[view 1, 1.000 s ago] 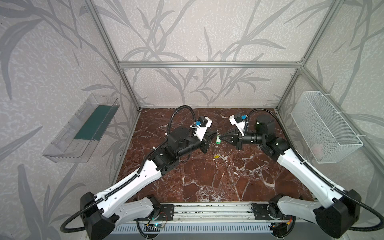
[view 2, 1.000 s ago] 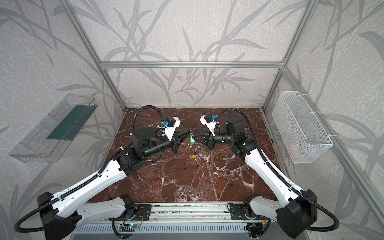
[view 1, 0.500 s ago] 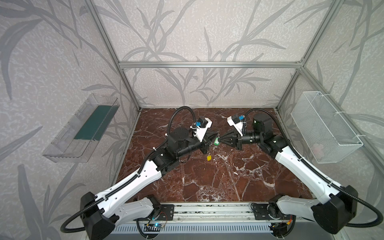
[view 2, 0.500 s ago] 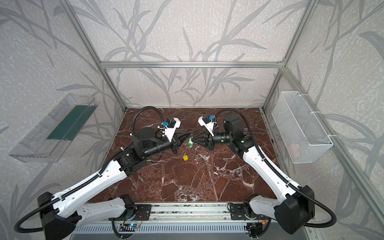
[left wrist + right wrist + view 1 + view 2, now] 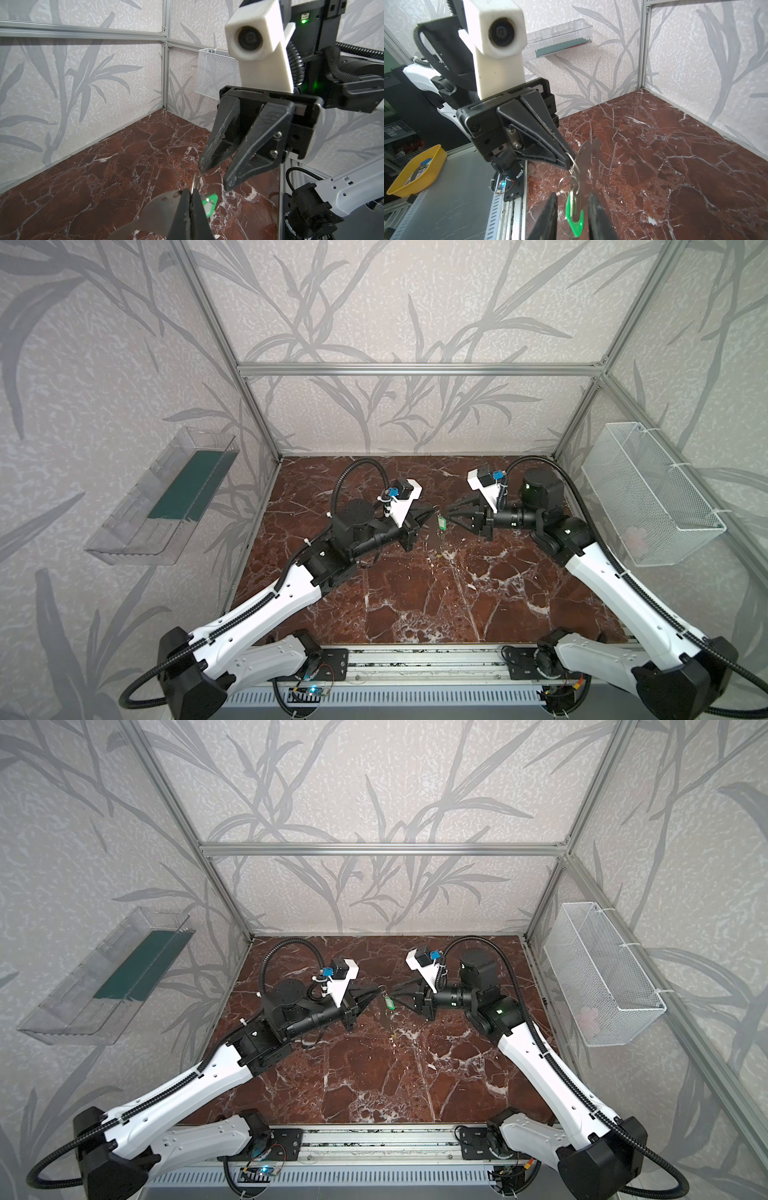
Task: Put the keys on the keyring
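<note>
We are holding the work up off the red-brown marble desk [image 5: 415,605], over its far middle, where both arms can meet tip to tip. The left fingers [image 5: 542,141] are pressed together and pinching the thin wire keyring [image 5: 587,165]. The ring [image 5: 194,182] is looping at their tips. From it the small green-tagged key [image 5: 576,225], its tag an oblong of bright plastic, is dangling. In both top views it is showing in the gap between the two arms [image 5: 441,524]. We cannot make out the metal blade of the key clearly.

The right fingers [image 5: 253,145] are spread, standing on either side of the green tag without touching it. We are reading that spread as a loose bracket: the tag can swing, and a finger on each side is placed to catch it or to back away cleanly.

We are judging this key to be on the keyring. We are not finding a second key for certain, so the task looks at best half done.
</note>
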Available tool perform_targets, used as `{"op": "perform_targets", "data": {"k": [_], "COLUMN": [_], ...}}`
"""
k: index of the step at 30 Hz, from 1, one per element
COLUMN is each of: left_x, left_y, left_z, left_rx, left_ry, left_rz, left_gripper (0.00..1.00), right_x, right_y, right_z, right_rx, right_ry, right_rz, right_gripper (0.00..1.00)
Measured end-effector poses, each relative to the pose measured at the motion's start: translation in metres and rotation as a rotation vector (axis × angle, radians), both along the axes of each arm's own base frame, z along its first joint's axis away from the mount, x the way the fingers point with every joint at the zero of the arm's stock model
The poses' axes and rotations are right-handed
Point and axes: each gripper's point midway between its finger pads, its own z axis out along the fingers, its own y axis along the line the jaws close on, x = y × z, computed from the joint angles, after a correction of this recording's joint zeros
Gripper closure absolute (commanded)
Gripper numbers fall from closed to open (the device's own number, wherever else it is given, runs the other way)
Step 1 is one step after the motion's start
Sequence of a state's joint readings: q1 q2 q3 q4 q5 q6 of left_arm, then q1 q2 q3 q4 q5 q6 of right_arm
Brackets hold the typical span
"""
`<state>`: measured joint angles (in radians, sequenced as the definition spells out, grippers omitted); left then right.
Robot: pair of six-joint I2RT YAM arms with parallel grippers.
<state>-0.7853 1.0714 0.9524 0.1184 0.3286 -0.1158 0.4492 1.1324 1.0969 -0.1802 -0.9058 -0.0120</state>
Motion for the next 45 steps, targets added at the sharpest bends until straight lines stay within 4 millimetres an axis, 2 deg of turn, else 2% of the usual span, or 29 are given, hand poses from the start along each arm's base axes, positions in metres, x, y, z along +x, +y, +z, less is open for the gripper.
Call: {"op": "perform_targets", "data": {"k": [18, 36, 41, 45], "left_x": [-0.016, -0.013, -0.013, -0.012], "left_y": [-0.008, -0.006, -0.005, -0.004], "left_z": [0.009, 0.012, 0.013, 0.013], "left_rx": [-0.03, -0.041, -0.049, -0.051], "left_ry": [-0.019, -0.022, -0.017, -0.014], "left_rz": [-0.107, -0.082, -0.078, -0.072], "left_gripper": [1.0, 1.0, 1.0, 1.0], "right_x": [-0.011, -0.013, -0.013, -0.012], "right_y": [0.005, 0.008, 0.01, 0.012], "right_z": [0.018, 0.015, 0.014, 0.013], "right_rx": [0.065, 0.074, 0.073, 0.074], "right_ry": [-0.04, -0.013, -0.017, -0.024], "right_rz": [0.085, 0.13, 0.138, 0.139], "right_gripper": [0.8, 0.91, 1.0, 1.0]}}
